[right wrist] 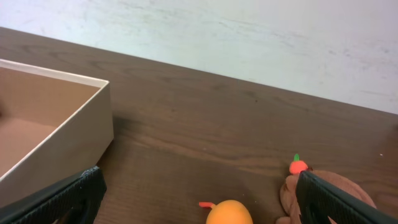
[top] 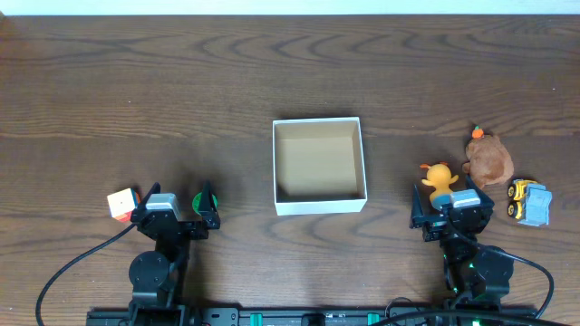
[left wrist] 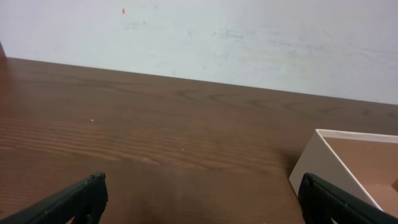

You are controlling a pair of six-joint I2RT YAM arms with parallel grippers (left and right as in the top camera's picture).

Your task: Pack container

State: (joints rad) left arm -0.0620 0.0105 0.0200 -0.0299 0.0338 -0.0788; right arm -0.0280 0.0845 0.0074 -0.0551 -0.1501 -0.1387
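The container (top: 319, 206) is a white square shallow box with a tan inside, empty, at the table's middle; it also shows in the left wrist view (left wrist: 323, 163) and the right wrist view (right wrist: 81, 127). My left gripper (top: 176, 205) is open and empty, left of the box. My right gripper (top: 452, 203) is open and empty, with an orange duck toy (top: 439, 177) just ahead of it, seen low in the right wrist view (right wrist: 230, 213). A brown plush toy (top: 490, 158) lies right of the duck.
A multicoloured cube (top: 121, 204) lies by the left gripper's left finger. A small green thing (top: 198, 201) sits at its right finger. A yellow and blue toy truck (top: 528, 201) lies at the far right. A pale wall stands behind the table.
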